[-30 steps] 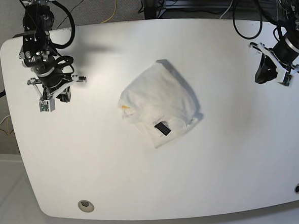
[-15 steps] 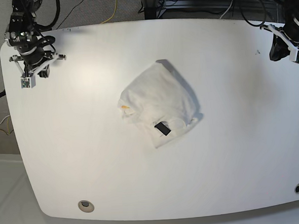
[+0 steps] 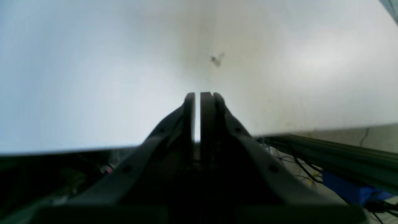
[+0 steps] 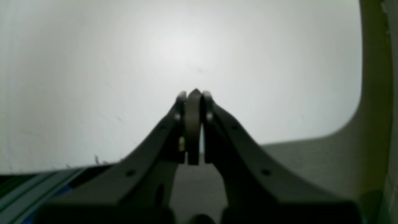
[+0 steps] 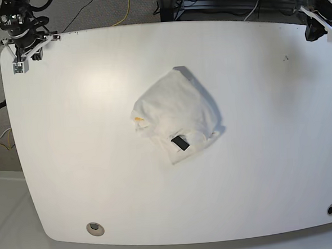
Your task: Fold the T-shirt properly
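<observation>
The T-shirt lies folded into a compact, roughly four-sided bundle near the middle of the white table, well apart from both arms. The bundle sits askew to the table's edges: its long axis runs on a diagonal from the far corner down toward the near edge in the base view, with the narrower near corner pointing at the front rim. The small black neck label shows on top, close to that near corner, and a speck of yellow print peeks out at the bundle's edge on the base view's left. The fabric is slightly rumpled, its edges uneven. The left gripper hangs over the far corner of the table on the base view's right, its jaws pressed almost together with only a thin slit of light between them and nothing in them. The right gripper sits over the opposite far corner, jaws clenched fully together, likewise empty. A small dark mark shows on the tabletop ahead of the left gripper.
</observation>
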`<state>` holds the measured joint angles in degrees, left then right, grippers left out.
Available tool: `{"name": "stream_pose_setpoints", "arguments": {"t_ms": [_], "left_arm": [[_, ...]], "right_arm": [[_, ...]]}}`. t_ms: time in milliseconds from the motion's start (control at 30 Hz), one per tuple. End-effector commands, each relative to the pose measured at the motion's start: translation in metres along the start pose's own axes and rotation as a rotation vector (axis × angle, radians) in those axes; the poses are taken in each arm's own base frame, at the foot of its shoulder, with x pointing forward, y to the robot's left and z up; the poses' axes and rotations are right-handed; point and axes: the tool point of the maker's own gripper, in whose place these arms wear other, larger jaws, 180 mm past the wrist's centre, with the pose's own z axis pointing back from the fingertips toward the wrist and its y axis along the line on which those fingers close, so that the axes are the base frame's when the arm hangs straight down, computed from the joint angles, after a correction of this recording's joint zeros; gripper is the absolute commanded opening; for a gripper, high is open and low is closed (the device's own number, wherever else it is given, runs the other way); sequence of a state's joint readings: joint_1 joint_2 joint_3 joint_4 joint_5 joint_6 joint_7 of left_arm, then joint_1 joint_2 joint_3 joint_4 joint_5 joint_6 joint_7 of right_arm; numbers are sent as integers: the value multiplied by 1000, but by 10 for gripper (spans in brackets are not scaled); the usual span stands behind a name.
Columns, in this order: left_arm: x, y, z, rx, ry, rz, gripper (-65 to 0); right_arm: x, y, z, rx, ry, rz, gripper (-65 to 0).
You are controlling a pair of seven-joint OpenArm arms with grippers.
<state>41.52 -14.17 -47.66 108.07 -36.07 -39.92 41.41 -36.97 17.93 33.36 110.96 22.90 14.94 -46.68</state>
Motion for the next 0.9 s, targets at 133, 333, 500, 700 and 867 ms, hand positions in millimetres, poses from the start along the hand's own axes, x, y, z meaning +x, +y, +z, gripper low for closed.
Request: {"name": "stream_pose_setpoints", "arguments": {"t_ms": [133,333,500,700,867], "left_arm": [[-26,-6,17,12,45,47,-634],[-57,-13,19,52,127,67,-634],[-87,-20,20,104,219,68,-634],[-112,-30,13,181,297,56,-634],[-130,-44,1,207,340,38,-634]], "right_arm": [[-12,-15,15,-23,16,33,-650],[-33,-20,22,-32,72,43,-650],[-57,-21,26,-32,104,22,-650],[-95,-23,24,-35,156,15,-650],[-137,-17,18,-31,227,41,-650]]}}
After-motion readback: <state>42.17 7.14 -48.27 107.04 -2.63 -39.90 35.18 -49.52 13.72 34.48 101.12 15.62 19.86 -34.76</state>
